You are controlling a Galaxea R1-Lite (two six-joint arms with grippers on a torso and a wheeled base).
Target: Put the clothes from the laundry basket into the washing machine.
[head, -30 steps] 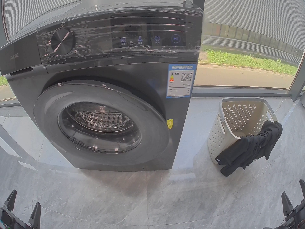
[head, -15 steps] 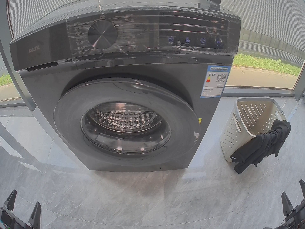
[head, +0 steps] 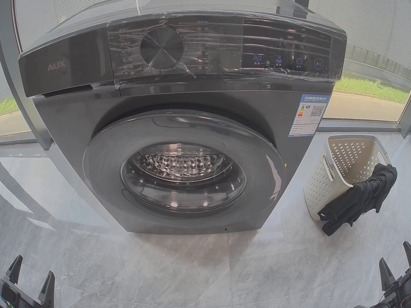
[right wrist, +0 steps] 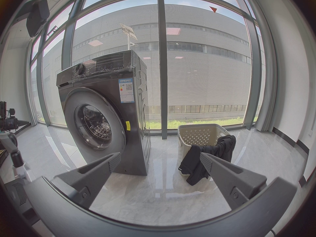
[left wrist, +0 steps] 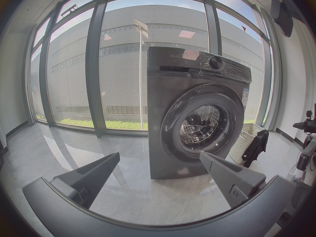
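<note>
A dark grey front-loading washing machine stands ahead with its round door shut and the drum visible through the glass. To its right on the floor sits a cream laundry basket. A black garment hangs over the basket's front rim, reaching the floor. My left gripper is open, low at the near left, holding nothing. My right gripper is open, low at the near right, also holding nothing.
Floor-to-ceiling windows run behind the machine and basket. A glossy grey marble floor lies between me and the machine. A wall closes the space to the right of the basket.
The head view has shifted: the washing machine and basket now sit further right and the machine appears larger, so the camera has moved. Both grippers keep the same place and stay open.
</note>
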